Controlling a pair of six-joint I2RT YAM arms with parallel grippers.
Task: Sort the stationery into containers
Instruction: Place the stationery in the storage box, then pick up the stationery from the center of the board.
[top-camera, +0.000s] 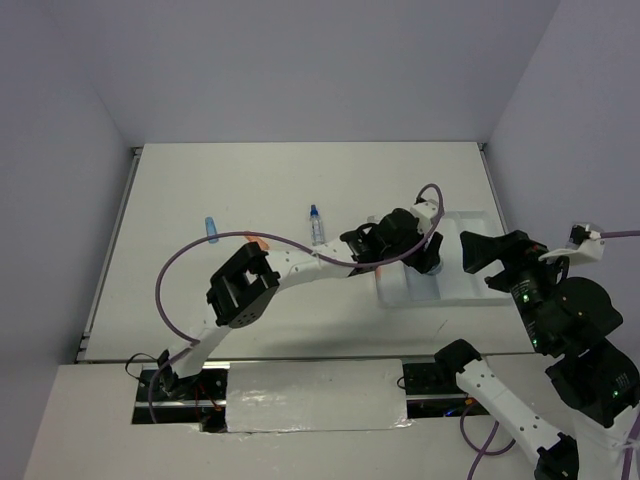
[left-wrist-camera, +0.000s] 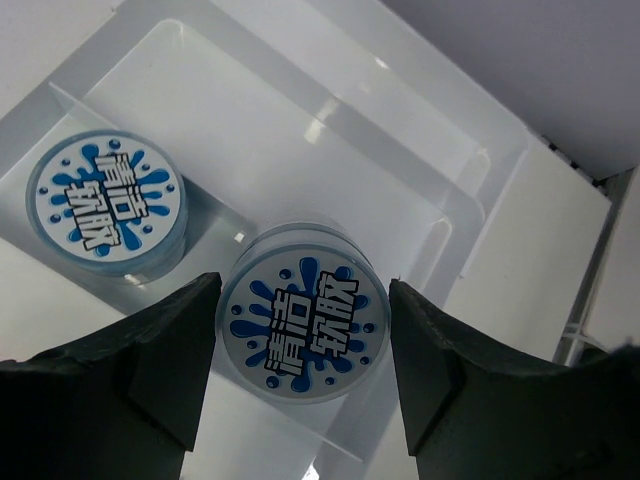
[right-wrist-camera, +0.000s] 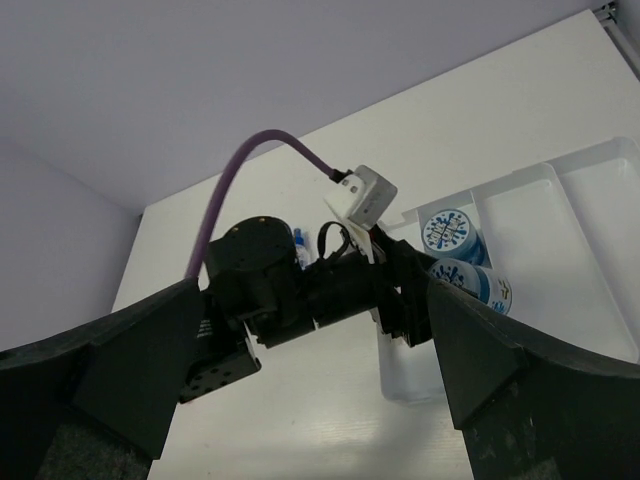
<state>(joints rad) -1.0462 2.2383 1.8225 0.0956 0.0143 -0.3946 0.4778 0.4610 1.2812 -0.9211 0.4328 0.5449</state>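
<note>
Blue-white tub (left-wrist-camera: 300, 312) is pinched in my left claw (left-wrist-camera: 300, 300), just over the middle of the white tray (left-wrist-camera: 250, 100). A second tub (left-wrist-camera: 105, 205) lies in one compartment. My right claw (right-wrist-camera: 312, 300) hangs wide, empty.

Glossy translucent plastic tray (left-wrist-camera: 330, 120); smooth print-faced tub (left-wrist-camera: 300, 335).

Your left arm (top-camera: 300, 268) and right arm (top-camera: 505, 392) share one build: white tube-like links between chunky black joints. A purple cable (top-camera: 172, 265) loops along each; small green lights (top-camera: 521, 297) glow on the right one. Claw fingers (left-wrist-camera: 165, 375) are matte black wedges.
</note>
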